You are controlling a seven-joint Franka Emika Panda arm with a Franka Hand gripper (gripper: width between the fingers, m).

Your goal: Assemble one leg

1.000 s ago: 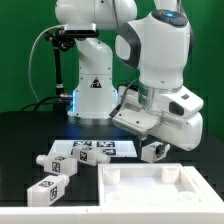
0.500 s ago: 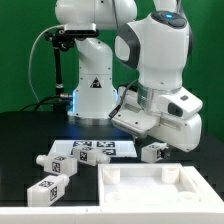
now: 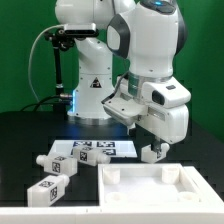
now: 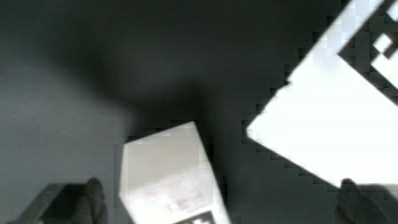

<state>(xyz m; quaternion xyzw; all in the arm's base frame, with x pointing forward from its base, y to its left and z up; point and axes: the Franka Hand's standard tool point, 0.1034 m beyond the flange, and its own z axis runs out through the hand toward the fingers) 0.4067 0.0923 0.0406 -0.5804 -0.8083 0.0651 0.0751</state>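
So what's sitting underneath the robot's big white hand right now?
One white leg lies on the black table beneath the end effector; the wrist view shows it between open fingers. In the exterior view, a finger overlaps the leg's top.

The wrist view is blurred throughout. A white rectangular block (image 4: 173, 178) is cut off by the picture's edge, and the dark mark on it cannot be read. A bright white surface with black tag patches (image 4: 338, 85) is cropped too, and which part it is cannot be told. Of the gripper (image 4: 222, 205), only dim finger tips (image 4: 80, 203) show against the dark table (image 4: 107, 70). In the exterior view the arm's bulky white wrist housing (image 3: 165, 108) leaves most of the gripper in view, and a finger overlaps the small white plastic leg with tag stickers (image 3: 153, 152). The large flat white panel with a raised rim (image 3: 150, 195) runs off the bottom and right edges.
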